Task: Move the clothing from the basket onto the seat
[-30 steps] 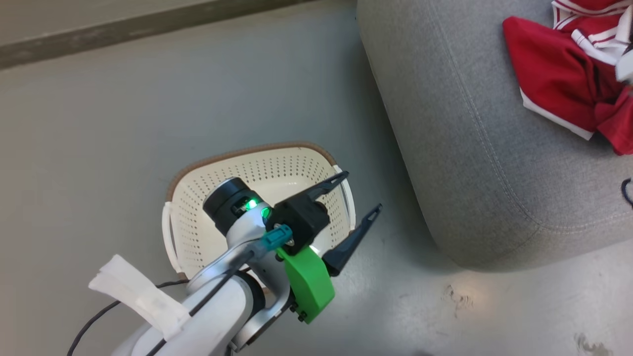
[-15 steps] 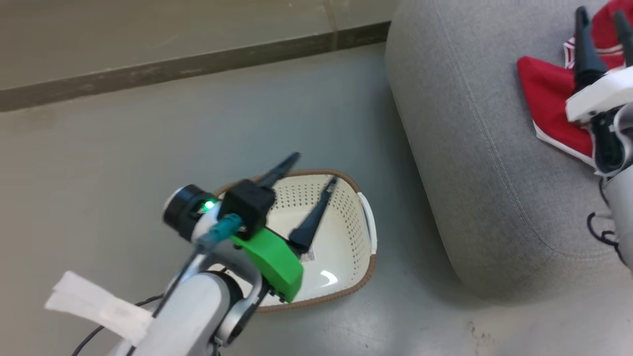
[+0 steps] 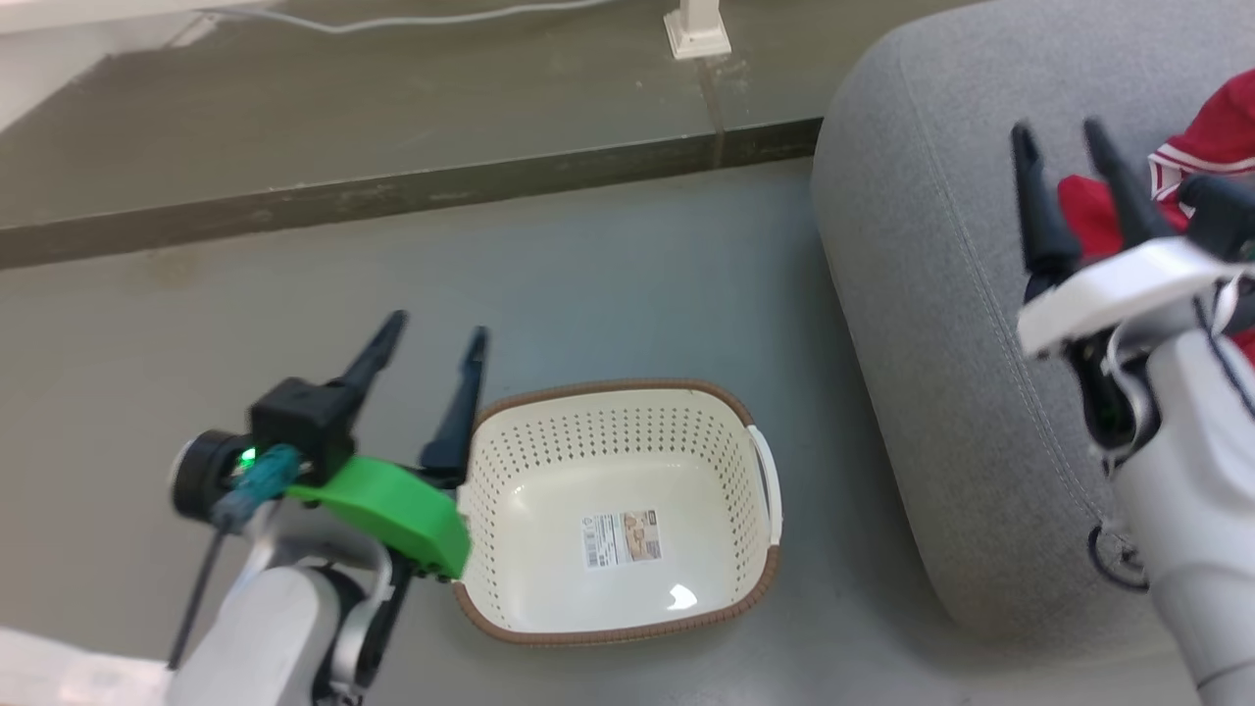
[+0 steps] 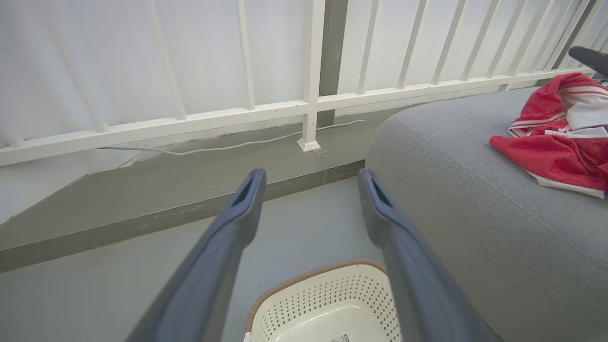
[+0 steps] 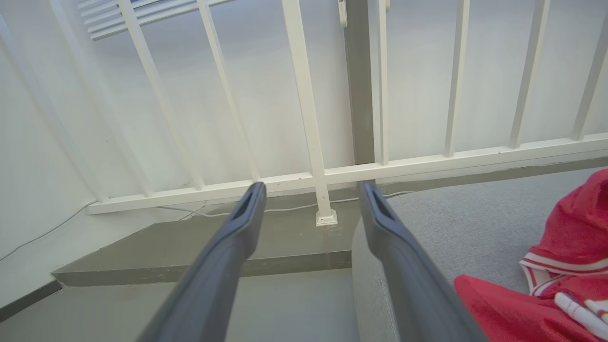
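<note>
The cream basket (image 3: 627,431) stands on the floor with nothing in it but a label sticker (image 3: 623,537). Left of its rim my left gripper (image 3: 437,328) is open and holds nothing. The red clothing (image 3: 1216,137) with white striped trim lies bunched on the grey seat (image 3: 931,294), partly hidden behind my right gripper (image 3: 1058,130), which hovers open and empty over the seat. In the left wrist view the open gripper (image 4: 311,173) points over the basket (image 4: 327,304) toward the railing, with the clothing (image 4: 560,142) on the seat (image 4: 475,199) at the right. The right wrist view shows the clothing (image 5: 570,266) at the lower right of its open gripper (image 5: 313,187).
A raised ledge (image 3: 392,147) runs along the far side of the floor, with a white cable (image 3: 412,20) and a railing post foot (image 3: 696,29) on it. A white railing (image 4: 308,99) stands behind. The basket sits close beside the seat's rounded left end.
The head camera has swung, so the whole picture shifted. My left gripper has moved from above the basket to its left side. My right gripper has come into view over the seat.
</note>
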Controlling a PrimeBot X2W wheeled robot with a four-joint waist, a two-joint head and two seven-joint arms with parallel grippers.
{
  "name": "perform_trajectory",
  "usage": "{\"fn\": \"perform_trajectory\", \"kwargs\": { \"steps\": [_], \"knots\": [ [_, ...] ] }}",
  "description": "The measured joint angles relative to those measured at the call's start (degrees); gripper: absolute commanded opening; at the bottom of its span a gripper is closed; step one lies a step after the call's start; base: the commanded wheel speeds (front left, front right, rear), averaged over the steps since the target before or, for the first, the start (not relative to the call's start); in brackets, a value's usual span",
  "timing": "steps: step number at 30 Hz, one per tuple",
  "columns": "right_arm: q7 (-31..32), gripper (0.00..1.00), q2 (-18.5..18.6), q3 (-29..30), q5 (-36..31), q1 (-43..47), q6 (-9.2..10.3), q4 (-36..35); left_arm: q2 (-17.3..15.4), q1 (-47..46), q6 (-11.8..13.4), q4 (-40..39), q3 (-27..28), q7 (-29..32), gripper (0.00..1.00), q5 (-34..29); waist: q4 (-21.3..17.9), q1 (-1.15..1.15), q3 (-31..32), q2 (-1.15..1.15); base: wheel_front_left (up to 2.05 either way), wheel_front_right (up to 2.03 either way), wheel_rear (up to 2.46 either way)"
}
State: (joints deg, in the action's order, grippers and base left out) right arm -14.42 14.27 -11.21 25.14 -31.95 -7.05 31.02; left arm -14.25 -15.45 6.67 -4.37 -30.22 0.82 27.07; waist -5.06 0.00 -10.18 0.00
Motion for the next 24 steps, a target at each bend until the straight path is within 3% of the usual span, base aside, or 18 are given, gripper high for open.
{"fn": "perform_trajectory", "kwargs": {
  "steps": [9,16,24],
  "knots": [
    [0.0,1.0,-2.72,-1.58,-2.64,10.44,1.15,-5.04,-0.57,6.89,0.47,2.14,7.99,-3.76,1.0,-0.88,1.46,0.0,3.23,0.0,0.0,0.0,0.0],
    [0.0,1.0,-4.45,-2.35,-3.89,16.91,2.64,-7.58,1.88,11.66,0.47,4.37,14.6,-5.82,1.0,-2.56,1.84,0.0,5.63,0.0,0.0,0.0,0.0],
    [0.0,1.0,-5.27,-3.12,-4.65,23.04,4.16,-10.05,3.94,15.47,0.47,4.78,16.5,-6.43,1.0,-3.49,1.81,0.0,8.59,0.0,0.0,0.0,0.0]
  ]
}}
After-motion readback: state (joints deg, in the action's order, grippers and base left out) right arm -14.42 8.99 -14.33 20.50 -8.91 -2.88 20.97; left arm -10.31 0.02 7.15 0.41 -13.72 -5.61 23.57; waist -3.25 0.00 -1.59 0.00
